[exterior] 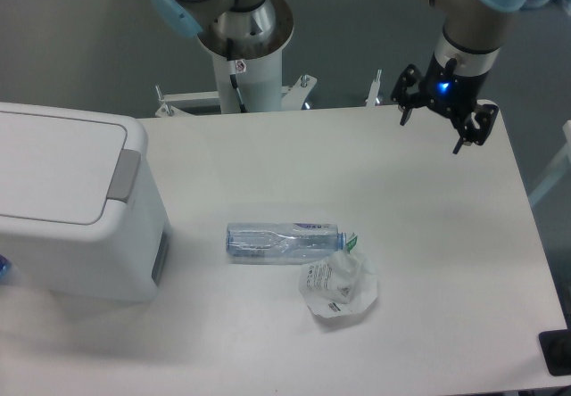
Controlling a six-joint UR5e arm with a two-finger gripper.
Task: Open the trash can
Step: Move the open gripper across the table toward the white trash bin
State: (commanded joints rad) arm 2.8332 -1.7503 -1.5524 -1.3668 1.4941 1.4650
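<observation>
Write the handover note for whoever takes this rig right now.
Gripper: open, empty, hanging over the far right corner of the table.
Trash can: at the left edge, lid flat and closed, grey push tab on its right side, untouched.
Bottle lies mid-table, with a crumpled wrapper beside it; both are clear of the can.
Done: nothing yet.
Left: cross to the can, press the tab, open the lid.

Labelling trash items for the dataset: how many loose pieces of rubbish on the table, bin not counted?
2. A clear bottle lies on its side mid-table; a crumpled wrapper sits against its cap end, nearer the front edge. The bin could hide more behind it.
</observation>
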